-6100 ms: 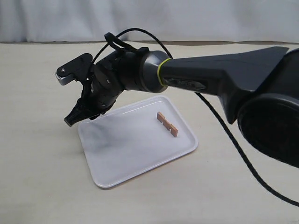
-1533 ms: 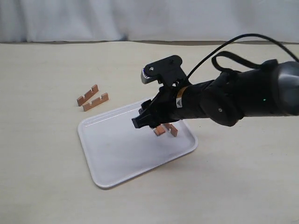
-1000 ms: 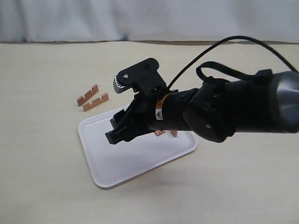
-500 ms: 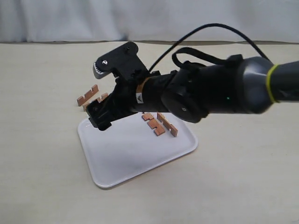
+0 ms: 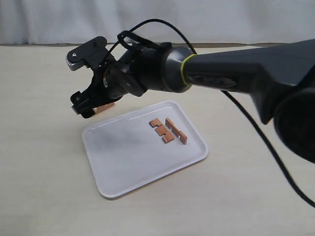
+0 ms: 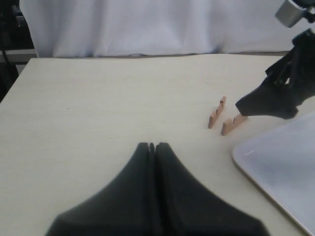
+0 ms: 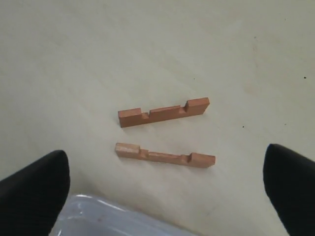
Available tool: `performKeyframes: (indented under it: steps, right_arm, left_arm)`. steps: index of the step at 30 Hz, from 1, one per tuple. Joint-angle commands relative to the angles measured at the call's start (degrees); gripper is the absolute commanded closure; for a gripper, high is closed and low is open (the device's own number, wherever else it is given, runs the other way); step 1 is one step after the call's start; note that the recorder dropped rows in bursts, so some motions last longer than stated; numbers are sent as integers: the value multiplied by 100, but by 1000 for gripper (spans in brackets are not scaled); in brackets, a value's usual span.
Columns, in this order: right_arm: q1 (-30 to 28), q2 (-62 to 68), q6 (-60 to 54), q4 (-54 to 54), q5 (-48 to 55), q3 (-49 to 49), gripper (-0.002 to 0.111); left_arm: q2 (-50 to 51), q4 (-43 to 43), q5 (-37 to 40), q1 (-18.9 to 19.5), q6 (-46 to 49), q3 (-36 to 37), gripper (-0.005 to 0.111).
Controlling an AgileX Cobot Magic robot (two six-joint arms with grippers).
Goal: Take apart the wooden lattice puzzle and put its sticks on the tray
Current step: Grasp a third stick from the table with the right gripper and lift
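No assembled lattice puzzle shows; its sticks lie apart. Two sticks (image 5: pixel 162 130) (image 5: pixel 176 131) lie on the white tray (image 5: pixel 123 162), toward its far right part. The other two sticks (image 7: pixel 164 112) (image 7: pixel 165 155) lie side by side on the table just beyond the tray's far left corner; in the exterior view only a bit of one (image 5: pixel 104 107) shows behind the arm. My right gripper (image 7: pixel 166 160) hangs open above this pair, fingers wide on either side and empty. My left gripper (image 6: pixel 151 146) is shut, empty, over bare table well short of the sticks (image 6: pixel 217 112).
The right arm (image 5: pixel 221 81) stretches across the tray from the right. A white curtain (image 5: pixel 157 19) runs along the table's far edge. The tray's corner (image 7: pixel 98 216) lies right under the right gripper.
The right gripper left a second stick on the tray, then swung up and left from over the tray to above the two sticks on the table.
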Motion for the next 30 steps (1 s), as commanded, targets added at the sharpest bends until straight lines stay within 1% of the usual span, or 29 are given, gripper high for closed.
performKeyframes:
  steps: [1,4,8,16,30]
  right_arm:
    - [-3,482,-4,-61,394,-618,4]
    - [-14,707,-4,-61,417,-859,3]
    - [-27,905,197,-354,405,-1017,3]
    - [-279,1022,688,-386,354,-1032,4]
    - [-266,1199,943,-273,208,-1032,4]
  left_arm:
    - [-11,7,-48,1,-13,18,107]
    - [-11,7,-48,1,-13,18,107]
    - [-11,7,-70,1,-13,18,107]
    - [-11,7,-57,1,-13,18,107]
    - [-11,7,-57,1,-13,18,107]
